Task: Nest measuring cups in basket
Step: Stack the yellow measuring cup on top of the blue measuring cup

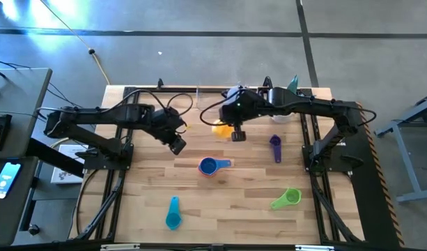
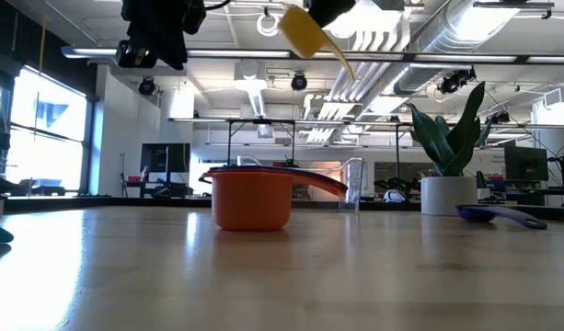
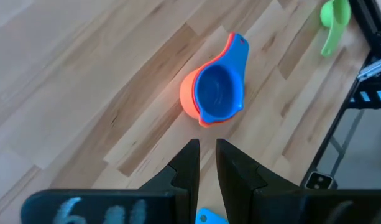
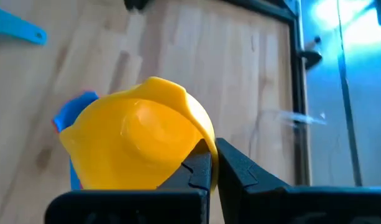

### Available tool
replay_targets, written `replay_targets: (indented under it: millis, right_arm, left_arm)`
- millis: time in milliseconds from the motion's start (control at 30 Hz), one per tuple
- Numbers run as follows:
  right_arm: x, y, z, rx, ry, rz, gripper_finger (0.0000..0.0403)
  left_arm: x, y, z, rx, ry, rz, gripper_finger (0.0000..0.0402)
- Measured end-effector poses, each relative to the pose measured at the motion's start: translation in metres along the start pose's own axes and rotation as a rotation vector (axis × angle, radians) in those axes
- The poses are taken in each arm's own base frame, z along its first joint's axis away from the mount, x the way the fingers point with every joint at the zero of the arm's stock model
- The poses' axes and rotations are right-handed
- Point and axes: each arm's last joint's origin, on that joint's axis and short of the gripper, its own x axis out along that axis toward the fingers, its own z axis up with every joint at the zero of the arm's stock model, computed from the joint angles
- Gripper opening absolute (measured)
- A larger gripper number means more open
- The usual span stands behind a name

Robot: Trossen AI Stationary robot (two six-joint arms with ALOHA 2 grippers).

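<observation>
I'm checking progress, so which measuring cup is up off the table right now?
The yellow cup: the right gripper holds it in the air, while the blue-in-orange pair, purple, green and teal cups lie on the table.

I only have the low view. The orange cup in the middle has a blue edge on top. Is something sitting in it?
Observer: Yes. The left wrist view shows the blue cup nested inside the orange cup.
Operator: Which arm has the yellow cup up high?
Observer: The right gripper is shut on the yellow cup.
Operator: Is there any cup I can't see?
Observer: The green cup. In the high view it lies alone, off to the robot's right.
</observation>
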Motion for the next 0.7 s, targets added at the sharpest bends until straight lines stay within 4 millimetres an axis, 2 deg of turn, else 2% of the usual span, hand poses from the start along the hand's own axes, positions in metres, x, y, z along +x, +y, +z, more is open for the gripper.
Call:
replay_targets:
  millis: [133,467,700]
  right_arm:
    - [0.008,0.002,0.005,-0.001,-0.055,0.066,0.0000]
    - [0.071,0.036,0.004,-0.091,0.060,0.258,0.0000]
    - [0.110,0.054,0.000,-0.126,0.113,0.356,0.0000]
  left_arm:
    - [0.008,-0.001,0.001,-0.001,0.022,0.018,0.0044]
    - [0.028,0.000,0.005,0.017,0.060,0.081,0.0044]
    - [0.029,0.009,0.012,0.020,0.016,0.146,0.0044]
